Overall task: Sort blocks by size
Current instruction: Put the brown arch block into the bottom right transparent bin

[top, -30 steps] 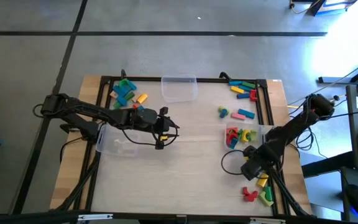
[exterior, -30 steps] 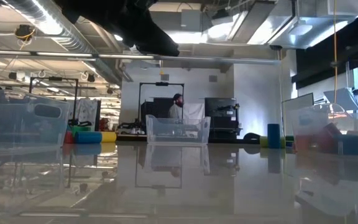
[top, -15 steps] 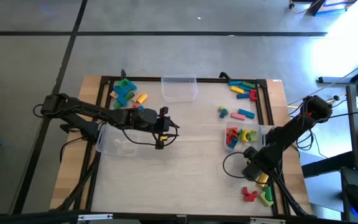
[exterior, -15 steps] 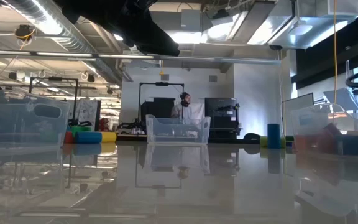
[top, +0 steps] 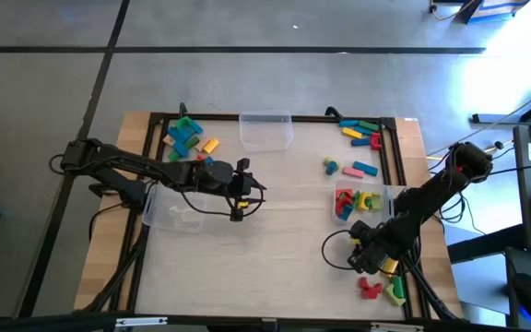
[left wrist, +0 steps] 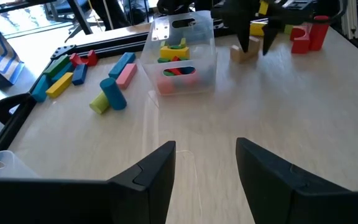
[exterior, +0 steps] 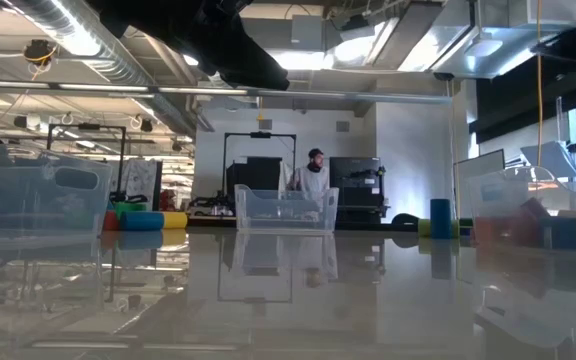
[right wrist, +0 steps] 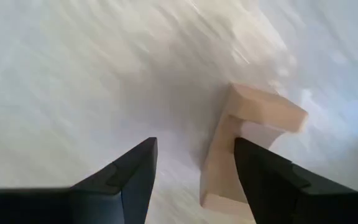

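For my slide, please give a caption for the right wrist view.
Right gripper, jaws open, above the table close to a pale wooden block.

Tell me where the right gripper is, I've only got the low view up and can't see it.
Observer: The right gripper hangs low over the right side of the table, close to a clear bin holding coloured blocks.
Operator: Is it carrying anything?
Observer: No. Its fingers are open, and a pale wooden block lies on the table just ahead of them.
Operator: And the left one?
Observer: The left gripper waits open over the middle of the table, with nothing between its fingers.
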